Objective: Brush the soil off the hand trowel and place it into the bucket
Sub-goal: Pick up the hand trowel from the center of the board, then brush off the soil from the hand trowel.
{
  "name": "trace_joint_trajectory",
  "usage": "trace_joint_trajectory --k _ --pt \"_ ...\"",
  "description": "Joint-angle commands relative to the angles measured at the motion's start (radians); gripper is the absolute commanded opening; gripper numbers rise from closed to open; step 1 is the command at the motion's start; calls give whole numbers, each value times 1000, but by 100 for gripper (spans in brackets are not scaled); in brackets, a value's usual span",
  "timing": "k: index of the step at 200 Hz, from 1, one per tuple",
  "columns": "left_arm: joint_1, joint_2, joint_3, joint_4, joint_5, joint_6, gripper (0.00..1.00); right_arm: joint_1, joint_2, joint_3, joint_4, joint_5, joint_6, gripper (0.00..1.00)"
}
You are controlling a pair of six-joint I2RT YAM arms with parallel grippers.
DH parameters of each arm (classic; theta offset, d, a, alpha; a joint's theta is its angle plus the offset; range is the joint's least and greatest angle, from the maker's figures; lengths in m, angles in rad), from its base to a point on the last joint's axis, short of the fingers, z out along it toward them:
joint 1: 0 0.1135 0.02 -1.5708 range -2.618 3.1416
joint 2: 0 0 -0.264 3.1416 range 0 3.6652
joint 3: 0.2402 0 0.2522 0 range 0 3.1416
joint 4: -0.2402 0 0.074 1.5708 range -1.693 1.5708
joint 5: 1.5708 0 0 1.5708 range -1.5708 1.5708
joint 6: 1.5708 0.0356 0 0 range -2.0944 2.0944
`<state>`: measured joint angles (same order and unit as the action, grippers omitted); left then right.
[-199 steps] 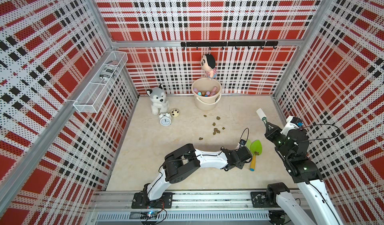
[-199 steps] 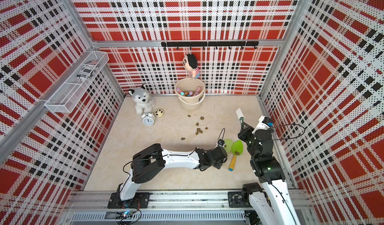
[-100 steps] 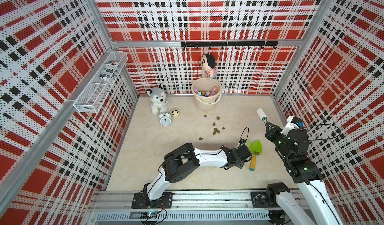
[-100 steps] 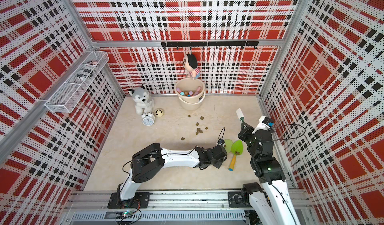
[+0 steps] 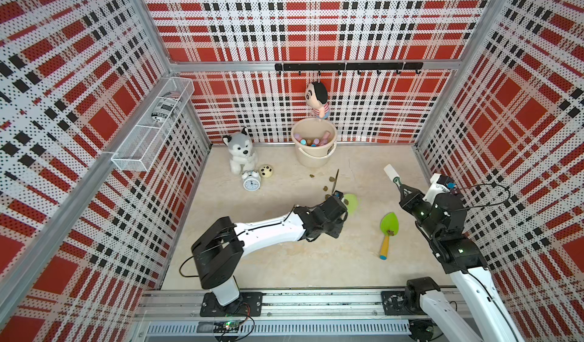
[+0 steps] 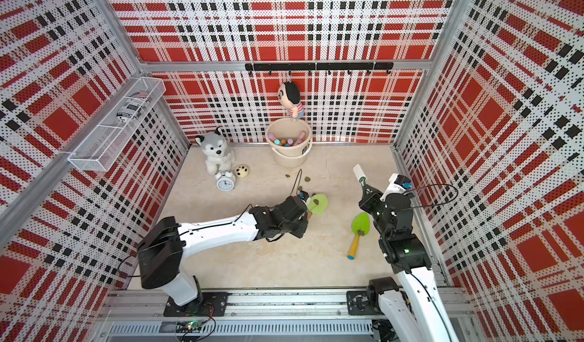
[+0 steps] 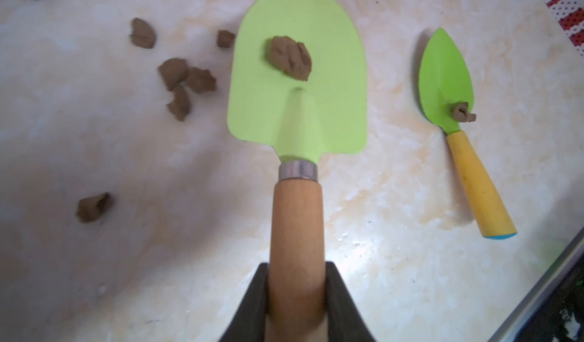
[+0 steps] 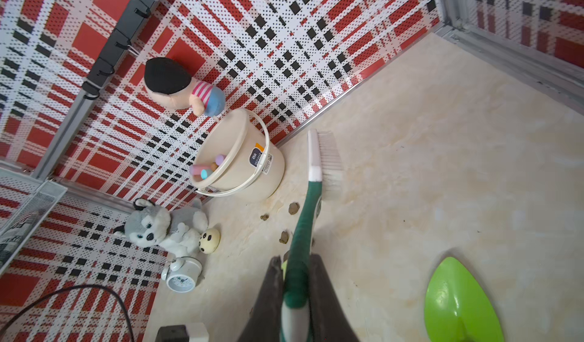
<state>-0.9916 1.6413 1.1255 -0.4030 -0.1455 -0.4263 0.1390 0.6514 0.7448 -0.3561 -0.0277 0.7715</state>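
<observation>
- right pincer (image 8: 295,280) is clenched on the green handle of a brush (image 8: 308,204), over on the right side of the worktop (image 5: 284,261); the white bristle head points toward the back wall and it's well apart from both trowels
- just beside that arm, a yellow-handled trowel (image 5: 388,230) lies flat on the worktop with nothing holding it, pointy green blade toward the back, one small lump of soil (image 7: 462,115) sitting on the blade near the neck
- left pincer (image 7: 297,280) is out mid-worktop, clamped around the handle of the wooden-handled trowel (image 7: 300,110), so that one's in the grip and not in the bucket
- its wide green blade sticks out ahead of the pincer with a chunky brown lump (image 7: 289,62) resting about mid-blade; can't tell if the blade touches the worktop or hangs just over it
- loose crumbs (image 7: 180,75) are scattered on the worktop beside that blade, trailing back toward the bucket
- further back on the left: a white alarm clock (image 5: 251,182), a little spotted ball (image 5: 266,171) and a husky plush (image 5: 240,149), all bunched together
- bucket (image 5: 311,160) stands upright against the back wall with a few pastel handles poking up inside, and a doll (image 5: 317,98) hangs off the hook rail right above it
</observation>
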Motion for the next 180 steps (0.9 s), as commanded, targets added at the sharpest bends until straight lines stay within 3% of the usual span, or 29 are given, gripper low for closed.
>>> trace_joint_trajectory --k 1,46,75,125,180 --pt "71 -105 -70 -39 10 52 0 -7 20 9 144 -184 -28 0" --pt "256 -300 -183 -82 84 115 0 -6 91 -31 372 -576 -3 0" --pt "337 -375 -216 -82 153 139 0 43 159 -94 548 -721 90 0" --pt "350 -409 -194 -108 182 172 0 283 339 -115 730 -691 118 0" --pt "335 -439 -187 -109 181 171 0 308 492 -173 798 -588 175 0"
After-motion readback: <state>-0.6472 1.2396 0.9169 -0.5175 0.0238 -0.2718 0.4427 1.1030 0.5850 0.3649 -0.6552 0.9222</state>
